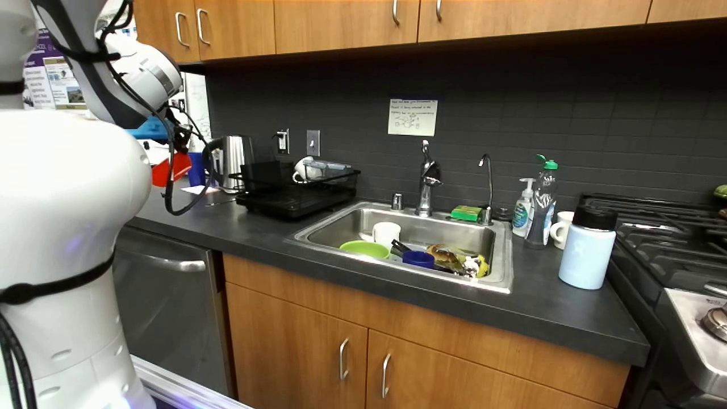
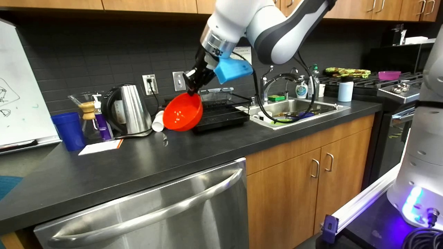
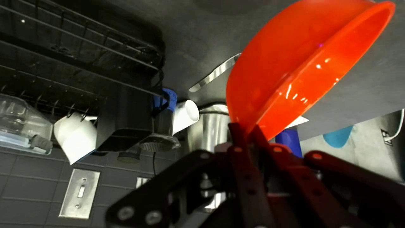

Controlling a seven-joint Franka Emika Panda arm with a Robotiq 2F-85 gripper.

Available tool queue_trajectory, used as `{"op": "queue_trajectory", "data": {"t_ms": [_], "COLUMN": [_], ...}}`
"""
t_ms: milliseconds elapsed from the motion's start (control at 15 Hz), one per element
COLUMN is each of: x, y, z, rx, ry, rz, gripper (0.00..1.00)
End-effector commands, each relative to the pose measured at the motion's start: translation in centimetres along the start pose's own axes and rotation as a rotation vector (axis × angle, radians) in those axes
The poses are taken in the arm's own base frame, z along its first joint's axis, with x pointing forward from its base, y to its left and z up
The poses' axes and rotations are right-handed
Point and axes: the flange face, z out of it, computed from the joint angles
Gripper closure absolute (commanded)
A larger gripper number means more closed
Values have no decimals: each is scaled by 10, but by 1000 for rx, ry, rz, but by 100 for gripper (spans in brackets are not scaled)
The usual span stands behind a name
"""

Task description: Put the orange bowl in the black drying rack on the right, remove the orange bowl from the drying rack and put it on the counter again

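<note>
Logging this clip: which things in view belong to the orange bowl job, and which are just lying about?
Belongs to the job:
orange bowl, pinched in the gripper
black drying rack
counter

Just lying about:
steel kettle
blue cup
purple pump bottle
light-blue bottle
lime-green bowl in the sink
green-and-yellow sponge

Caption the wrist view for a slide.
Black two-fingered gripper holding a tilted round red-orange plastic-looking bowl by its rim, black wire drying rack at picture left.
</note>
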Motion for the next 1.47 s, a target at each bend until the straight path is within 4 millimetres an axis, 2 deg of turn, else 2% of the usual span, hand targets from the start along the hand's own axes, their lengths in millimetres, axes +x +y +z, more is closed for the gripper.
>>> {"op": "queue_trajectory", "data": {"t_ms": [0,400,600,800,1067,1400], "x": [-7,-21,-14,0,20,25], "y": [-18,-61,-68,-61,-40,-19], "z": [13,41,45,48,62,83], "rx": [20,53,49,35,0,-49], "ry": [-58,-208,-210,-180,-145,-115], "rz": [-33,50,68,100,168,176], "gripper": [98,98,98,98,98,98]}}
